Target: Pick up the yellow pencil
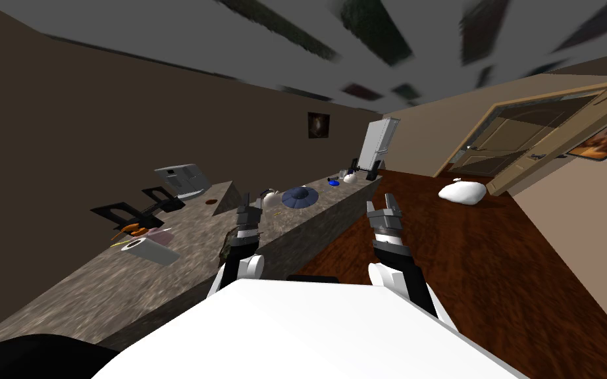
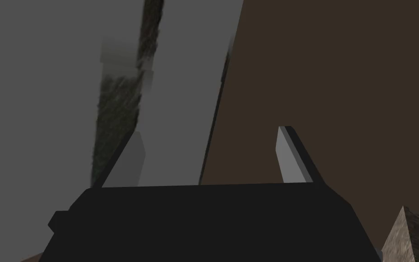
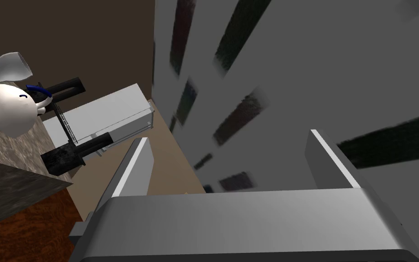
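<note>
A thin yellow pencil [image 1: 119, 243] seems to lie on the mottled stone counter [image 1: 98, 283] to my left, between an orange item [image 1: 132, 229] and a white roll [image 1: 149, 251]; it is too small to make out well. My left gripper [image 1: 248, 201] is raised over the counter's front edge, well to the right of the pencil, and its wrist view shows the left gripper [image 2: 208, 157] open and empty. My right gripper [image 1: 384, 201] hangs over the wooden floor beside the counter; the right wrist view shows it [image 3: 231, 163] open with nothing between its fingers.
Along the counter stand black holders [image 1: 139, 210], a grey appliance [image 1: 181, 179], a white pot [image 1: 270, 195], a blue dish [image 1: 299, 197] and a black rack [image 3: 63, 154]. A white fridge [image 1: 378, 145] stands at its far end. A white sack [image 1: 463, 192] lies by an open door [image 1: 559, 148].
</note>
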